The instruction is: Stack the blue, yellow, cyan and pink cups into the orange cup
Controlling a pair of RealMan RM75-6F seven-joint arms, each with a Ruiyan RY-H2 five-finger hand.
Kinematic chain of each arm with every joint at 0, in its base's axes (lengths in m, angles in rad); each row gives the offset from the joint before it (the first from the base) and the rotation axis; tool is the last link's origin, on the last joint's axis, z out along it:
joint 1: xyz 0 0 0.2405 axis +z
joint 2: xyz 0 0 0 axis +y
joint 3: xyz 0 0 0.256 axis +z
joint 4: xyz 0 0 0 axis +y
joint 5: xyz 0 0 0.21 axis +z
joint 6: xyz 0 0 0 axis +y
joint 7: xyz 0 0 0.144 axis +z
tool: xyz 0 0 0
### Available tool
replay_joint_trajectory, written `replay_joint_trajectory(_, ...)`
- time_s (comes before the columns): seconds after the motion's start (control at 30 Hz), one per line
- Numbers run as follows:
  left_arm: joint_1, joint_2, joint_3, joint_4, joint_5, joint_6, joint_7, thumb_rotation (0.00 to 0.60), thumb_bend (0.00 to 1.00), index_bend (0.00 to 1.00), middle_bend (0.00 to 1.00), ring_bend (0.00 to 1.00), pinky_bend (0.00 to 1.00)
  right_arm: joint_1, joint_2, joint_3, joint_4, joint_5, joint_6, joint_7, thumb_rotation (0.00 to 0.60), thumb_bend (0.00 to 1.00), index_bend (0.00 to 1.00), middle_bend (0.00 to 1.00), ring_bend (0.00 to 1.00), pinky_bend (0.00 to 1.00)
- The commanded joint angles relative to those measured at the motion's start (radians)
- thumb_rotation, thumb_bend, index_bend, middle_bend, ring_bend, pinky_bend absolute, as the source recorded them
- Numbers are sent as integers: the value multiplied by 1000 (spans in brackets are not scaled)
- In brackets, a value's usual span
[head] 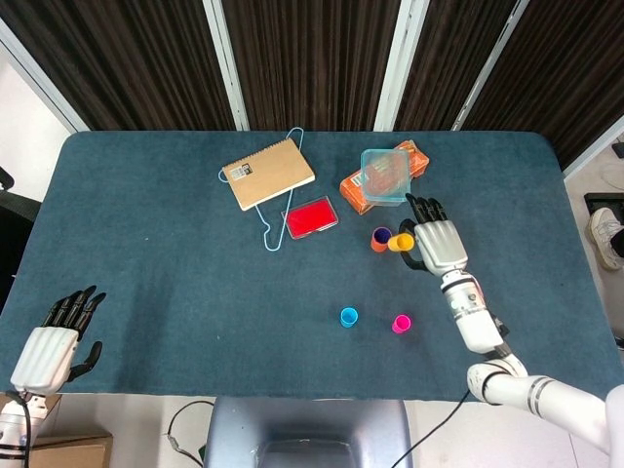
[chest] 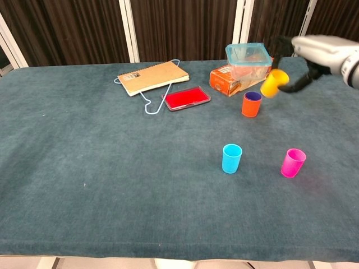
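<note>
The orange cup point(head: 379, 240) point(chest: 251, 104) stands upright on the table with the blue cup nested inside it, its dark rim showing at the top. My right hand point(head: 438, 246) point(chest: 314, 52) holds the yellow cup point(head: 401, 242) point(chest: 274, 83) tilted in the air, just right of the orange cup and above it. The cyan cup point(head: 348, 317) point(chest: 231, 158) and the pink cup point(head: 401, 324) point(chest: 293, 162) stand upright nearer the front. My left hand point(head: 49, 346) hangs at the table's front left corner with its fingers spread and nothing in it.
An orange box point(head: 382, 176) point(chest: 241, 77) with a clear lidded container point(head: 385, 175) point(chest: 247, 56) on it lies behind the cups. A spiral notebook point(head: 267, 173) point(chest: 152, 77), a red tray point(head: 311, 217) point(chest: 186, 98) and a light blue wire hanger point(head: 269, 232) lie at the middle back.
</note>
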Motion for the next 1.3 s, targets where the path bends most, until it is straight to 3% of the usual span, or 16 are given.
replay_joint_trajectory(0.03, 1, 0, 1, -1, 0, 1, 1, 600, 460, 0, 0, 0, 115, 54, -44, 45, 47, 66, -14, -73, 600, 510, 635, 41, 0, 0)
replay_joint_trajectory(0.17, 5, 0, 1, 1, -1, 7, -2, 600, 460, 0, 0, 0, 115, 94, -92, 57, 104, 123, -49, -129, 600, 509, 632, 41, 0, 0)
replay_joint_trajectory(0.57, 5, 7, -3, 3, -5, 9, -18, 600, 461, 0, 0, 0, 115, 126, -175, 38, 218, 156, -86, -153, 600, 509, 588, 41, 0, 0)
replay_joint_trajectory(0.67, 4, 8, -3, 3, -3, 8, -21, 600, 460, 0, 0, 0, 115, 125, -173, 28, 222, 163, -93, -172, 600, 509, 523, 43, 0, 0)
replay_joint_trajectory(0.73, 3, 9, -2, 2, -2, 8, -23, 600, 460, 0, 0, 0, 114, 122, -163, 21, 209, 174, -106, -187, 600, 509, 394, 26, 0, 0)
replay_joint_trajectory(0.83, 3, 9, -4, 2, -3, 9, -24, 600, 460, 0, 0, 0, 115, 111, -139, 15, 161, 152, -97, -164, 600, 509, 197, 0, 0, 0)
replay_joint_trajectory(0.93, 5, 10, -5, 2, -3, 12, -25, 600, 460, 0, 0, 0, 115, 83, -95, 1, 65, 86, -58, -101, 600, 509, 138, 0, 0, 0)
replay_joint_trajectory(1.1, 6, 9, -3, 1, 0, 15, -24, 600, 460, 0, 0, 0, 115, 28, 10, -65, -157, -76, 0, 7, 600, 509, 204, 0, 0, 0)
replay_joint_trajectory(1.3, 7, 7, -1, 1, 5, 17, -21, 600, 460, 0, 0, 0, 115, 8, 99, -161, -326, -170, -43, 21, 600, 509, 279, 0, 0, 0)
